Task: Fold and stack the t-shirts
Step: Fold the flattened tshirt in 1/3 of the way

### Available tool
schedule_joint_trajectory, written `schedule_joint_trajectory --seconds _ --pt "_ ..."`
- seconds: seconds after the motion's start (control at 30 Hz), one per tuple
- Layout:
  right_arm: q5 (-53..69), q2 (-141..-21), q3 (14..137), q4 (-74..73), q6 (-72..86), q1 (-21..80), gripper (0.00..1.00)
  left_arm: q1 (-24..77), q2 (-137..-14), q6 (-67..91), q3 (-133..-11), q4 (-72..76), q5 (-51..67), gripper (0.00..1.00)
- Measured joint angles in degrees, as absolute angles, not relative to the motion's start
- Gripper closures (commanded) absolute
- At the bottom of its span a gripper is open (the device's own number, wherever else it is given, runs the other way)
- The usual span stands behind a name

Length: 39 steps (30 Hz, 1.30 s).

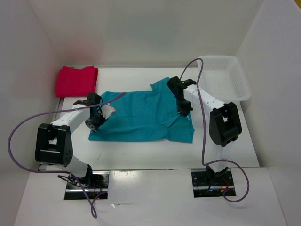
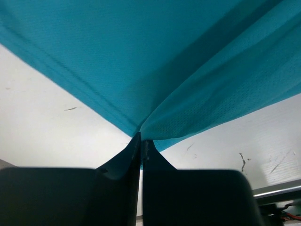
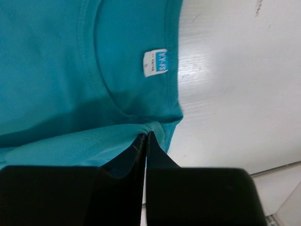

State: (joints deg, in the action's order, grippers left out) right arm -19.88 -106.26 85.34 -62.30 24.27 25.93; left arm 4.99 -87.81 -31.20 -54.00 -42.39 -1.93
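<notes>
A teal-blue t-shirt (image 1: pixel 141 115) lies spread across the middle of the table, collar end to the right. My left gripper (image 1: pixel 96 117) is shut on its left edge; in the left wrist view the fingertips (image 2: pixel 142 137) pinch a gathered fold of teal cloth (image 2: pixel 164 70) lifted off the table. My right gripper (image 1: pixel 183 110) is shut on the shirt near the neckline; the right wrist view shows it (image 3: pixel 146 135) pinching cloth just below the collar and its white label (image 3: pixel 155 62). A folded pink-red t-shirt (image 1: pixel 76 81) rests at the back left.
A white plastic lattice basket (image 1: pixel 242 80) stands at the back right corner. White walls enclose the table on three sides. Purple cables loop from both arms over the table's sides.
</notes>
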Motion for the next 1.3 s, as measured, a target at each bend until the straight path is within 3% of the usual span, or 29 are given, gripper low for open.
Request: schedule_joint_trajectory --seconds 0.33,0.47,0.57,0.6,0.67,0.73,0.83,1.03,1.17,1.3 --pt "-21.21 -108.73 86.15 -59.37 21.63 23.57 1.0 4.36 -88.16 -28.21 -55.22 -40.53 -2.15 0.98" --pt "-21.15 -111.92 87.85 -58.59 20.36 23.57 1.0 4.29 -90.3 -27.99 -56.05 -39.16 -2.81 0.91" --pt "-21.1 -113.58 90.06 -57.89 19.75 23.57 0.77 4.29 -91.0 -27.57 -56.07 -38.52 -3.49 0.86" --pt "-21.21 -113.93 90.94 -57.54 19.59 23.57 0.72 4.29 -91.05 -27.14 -56.1 -38.46 -3.79 0.71" --pt "-21.39 -114.52 92.66 -56.77 19.11 23.57 0.6 4.12 -91.11 -26.52 -56.47 -38.17 -4.89 0.54" --pt "-21.61 -114.72 94.3 -55.9 18.7 23.57 0.49 3.27 -91.18 -25.3 -57.19 -37.8 -6.33 0.43" --pt "-22.04 -114.67 96.2 -54.92 18.44 23.57 0.39 0.56 -91.29 -24.05 -59.0 -37.26 -8.45 0.35" --pt "-21.23 -110.19 94.0 -53.54 19.68 23.57 0.34 -2.22 -86.96 -24.84 -61.36 -36.21 -11.11 0.29" --pt "-17.93 -99.9 82.91 -53.3 23.27 23.31 0.28 1.45 -79.15 -28.47 -59.68 -35.7 -9.08 0.28" --pt "-13.02 -91.94 69.71 -52.97 28.12 22.85 0.25 3.44 -79.66 -31.27 -56.66 -35.7 -6.72 0.26"
